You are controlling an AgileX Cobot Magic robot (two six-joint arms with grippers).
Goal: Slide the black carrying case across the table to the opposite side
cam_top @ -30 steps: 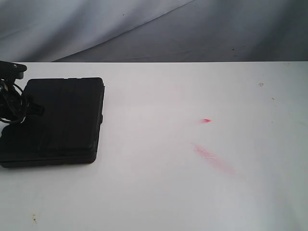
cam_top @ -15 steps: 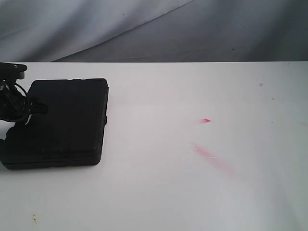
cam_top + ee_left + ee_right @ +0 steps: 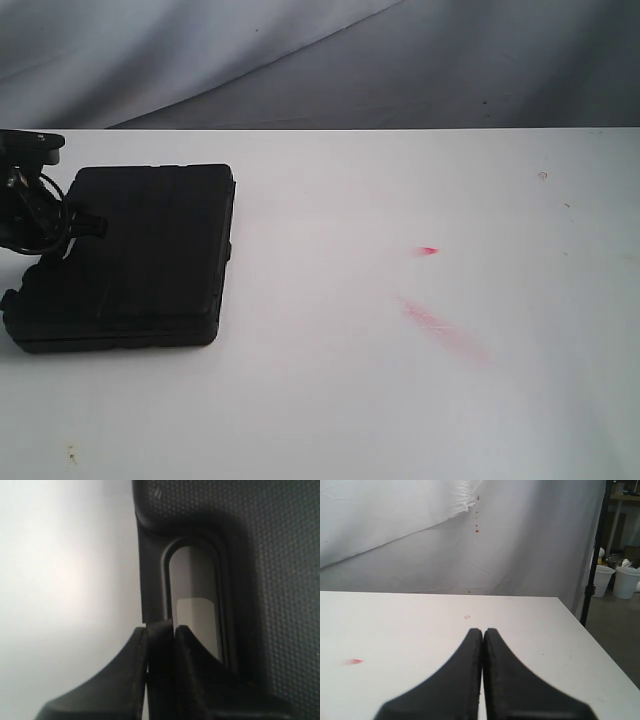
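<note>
Finding: over the last second the black, pebble-textured, flat rectangular carrying case has travelled a short way towards 3 o'clock in the exterior view, its leading edge advancing step by step, with my left arm following behind it. I judge that the slide is under way but only just begun. The case occupies the 9 o'clock part of the plain white worktop, and most of the width towards the far side is not yet covered. It lies flat and looks square to the line of travel, with no visible skew. My left jaws stand at the case's 9 o'clock edge, part-closed and clamped on the moulded black handle bar. One jaw is outside the bar and the other is inside the oval slot, through which the worktop shows. The rest of the case extends away from the jaws towards 3 o'clock, so I am pushing from the trailing end. My right jaws are shut on nothing, held above bare worktop and well apart from the case. The path ahead holds only a small red spot and a faint pink smear, at about 3 to 4 o'clock of the case. Both appear to be flat marks and no obstacle. Risk, as I judge it: pushing from a single end could let the case swing off line.
</note>
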